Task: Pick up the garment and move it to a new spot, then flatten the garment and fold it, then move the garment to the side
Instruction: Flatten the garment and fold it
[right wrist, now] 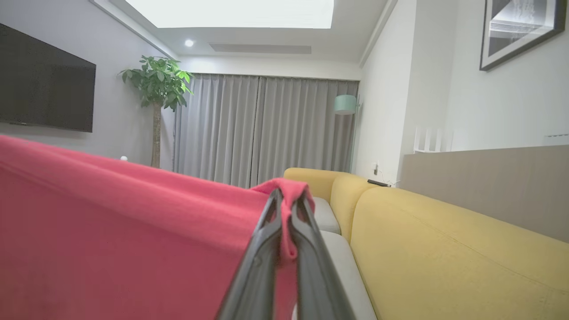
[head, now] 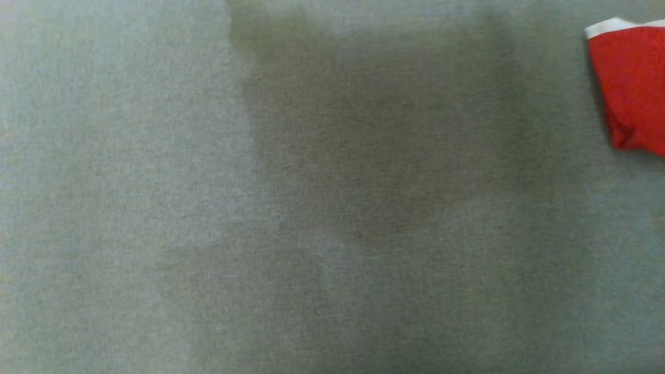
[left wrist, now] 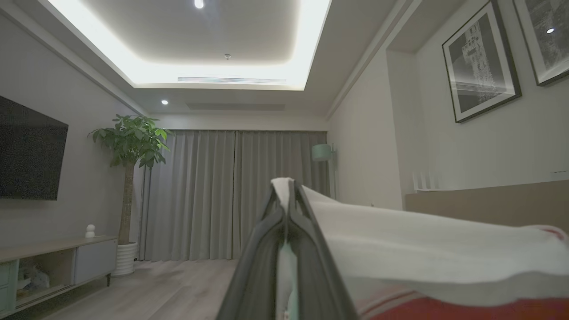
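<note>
Currently the garment (head: 631, 88), soft red cloth with a white band (left wrist: 400, 240) along one edge, is up in the air, strung between both hands. The head view catches a separate red cloth at upper right, lying on a grey woven surface (head: 260, 208). Left hand (left wrist: 289, 189) is clamped together on the white band, with fabric poking out past the tips. Right hand (right wrist: 289, 195) is pinched tight on a fold of the red edge. The two-point grip looks meant to spread the limp cloth so it can be carried and laid flat. It sags in shallow folds between the grips. Likely the carry-to-new-spot step; flatten and fold not yet done. Further out: yellow sofa (right wrist: 444, 249), padded and matte, pleated grey curtains (right wrist: 266, 129), potted plant (right wrist: 158, 84).
</note>
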{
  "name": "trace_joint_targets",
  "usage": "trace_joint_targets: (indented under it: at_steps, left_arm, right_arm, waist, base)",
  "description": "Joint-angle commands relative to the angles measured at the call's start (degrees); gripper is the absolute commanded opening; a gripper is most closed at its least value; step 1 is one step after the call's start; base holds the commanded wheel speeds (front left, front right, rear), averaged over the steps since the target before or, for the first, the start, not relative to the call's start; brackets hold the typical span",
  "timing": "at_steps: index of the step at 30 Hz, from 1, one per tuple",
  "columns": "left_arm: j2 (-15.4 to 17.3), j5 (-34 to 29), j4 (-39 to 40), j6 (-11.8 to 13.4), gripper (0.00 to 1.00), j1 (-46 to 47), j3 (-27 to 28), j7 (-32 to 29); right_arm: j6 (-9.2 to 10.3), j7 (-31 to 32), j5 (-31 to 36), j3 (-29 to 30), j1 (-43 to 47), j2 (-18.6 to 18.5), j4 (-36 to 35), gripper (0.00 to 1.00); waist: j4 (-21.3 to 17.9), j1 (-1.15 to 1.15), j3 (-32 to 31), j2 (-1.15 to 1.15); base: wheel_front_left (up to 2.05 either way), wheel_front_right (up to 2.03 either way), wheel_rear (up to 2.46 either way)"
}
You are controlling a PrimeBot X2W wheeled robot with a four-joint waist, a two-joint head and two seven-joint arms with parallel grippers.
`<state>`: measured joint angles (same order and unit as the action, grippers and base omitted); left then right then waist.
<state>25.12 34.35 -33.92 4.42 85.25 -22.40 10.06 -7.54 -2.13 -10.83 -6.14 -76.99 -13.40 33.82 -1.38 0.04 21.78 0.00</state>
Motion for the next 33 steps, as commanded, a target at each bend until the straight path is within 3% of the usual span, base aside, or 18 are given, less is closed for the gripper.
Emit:
trace_joint_targets:
  at_steps: [1, 7, 9, 18, 27, 33]
  left_arm:
    - [1.84, -1.19, -2.02, -1.29, 0.0, 3.89, 1.31, 1.99]
    - [-1.09, -1.43, -8.76, -5.26, 0.0, 2.91, -0.15, 4.23]
    - [-2.08, -1.56, -10.46, -6.67, 0.0, 0.25, -0.79, 4.6]
    - [-3.53, -2.83, -14.39, -9.98, 0.0, -19.75, -5.5, 4.91]
    - [-1.14, -2.6, -12.14, -11.69, 0.0, -34.56, -12.65, 1.24]
    - [4.18, 0.35, -3.13, -11.88, 0.0, -42.63, -19.0, -5.67]
  right_arm:
    - [0.05, -3.56, 1.33, 0.14, -2.88, 0.84, 2.65, 0.0]
    - [0.05, -8.7, 1.0, -0.68, -3.31, 0.82, 12.63, 0.0]
    - [0.05, -8.18, -1.95, -0.69, -1.17, 1.47, 16.42, 0.0]
    - [0.05, -2.58, -8.52, -14.27, 12.37, -1.83, 24.27, 0.0]
    - [0.05, 7.17, -18.28, -31.71, 23.88, -7.86, 20.69, 0.0]
    - [0.05, 10.73, -25.85, -39.24, 28.11, -13.25, 15.55, 0.0]
  waist:
    - [1.32, -0.04, 1.44, 0.0]
    - [2.82, -0.04, 1.22, 0.0]
    - [3.37, -0.04, 0.71, 0.0]
    - [4.53, -0.04, -3.33, 0.0]
    - [5.0, -0.04, -9.55, 0.0]
    - [4.27, -0.04, -13.57, 0.0]
  base:
    - [0.0, 0.0, 0.0]
    - [0.0, 0.0, 0.0]
    - [0.0, 0.0, 0.0]
    - [0.0, 0.0, 0.0]
    - [0.0, 0.0, 0.0]
    - [0.0, 0.0, 0.0]
